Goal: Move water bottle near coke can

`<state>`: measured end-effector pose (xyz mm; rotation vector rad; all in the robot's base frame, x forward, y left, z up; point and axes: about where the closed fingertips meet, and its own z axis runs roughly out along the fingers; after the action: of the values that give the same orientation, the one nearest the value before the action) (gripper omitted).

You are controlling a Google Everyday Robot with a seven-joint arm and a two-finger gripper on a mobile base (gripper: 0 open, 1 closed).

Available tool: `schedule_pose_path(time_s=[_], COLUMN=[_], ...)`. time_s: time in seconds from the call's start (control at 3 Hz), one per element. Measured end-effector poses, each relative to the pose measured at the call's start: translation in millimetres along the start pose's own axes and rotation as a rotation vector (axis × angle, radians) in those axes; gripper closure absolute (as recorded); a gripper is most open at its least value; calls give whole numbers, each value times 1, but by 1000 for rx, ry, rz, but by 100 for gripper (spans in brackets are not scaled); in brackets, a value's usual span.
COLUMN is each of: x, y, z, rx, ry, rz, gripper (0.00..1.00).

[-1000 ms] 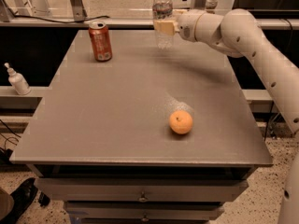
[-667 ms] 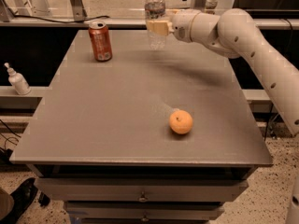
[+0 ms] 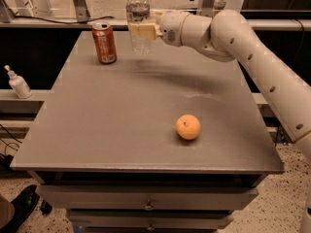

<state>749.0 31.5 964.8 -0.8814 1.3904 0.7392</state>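
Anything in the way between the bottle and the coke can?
Nothing visible. The gripper holds the water bottle beside the coke can, only bare table between them. The orange sits well clear, toward the front edge.

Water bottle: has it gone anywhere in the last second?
The water bottle, held by the gripper over the far side of the table, was carried left toward the coke can. Jaws stayed shut on it. Can, orange and pump bottle did not move.
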Motion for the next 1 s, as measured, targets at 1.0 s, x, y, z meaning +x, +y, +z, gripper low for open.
schedule_pose_path(time_s=[1.0], x=[18], y=[55], z=[52], rx=[-141], ry=[-18], rz=[69], gripper=[100])
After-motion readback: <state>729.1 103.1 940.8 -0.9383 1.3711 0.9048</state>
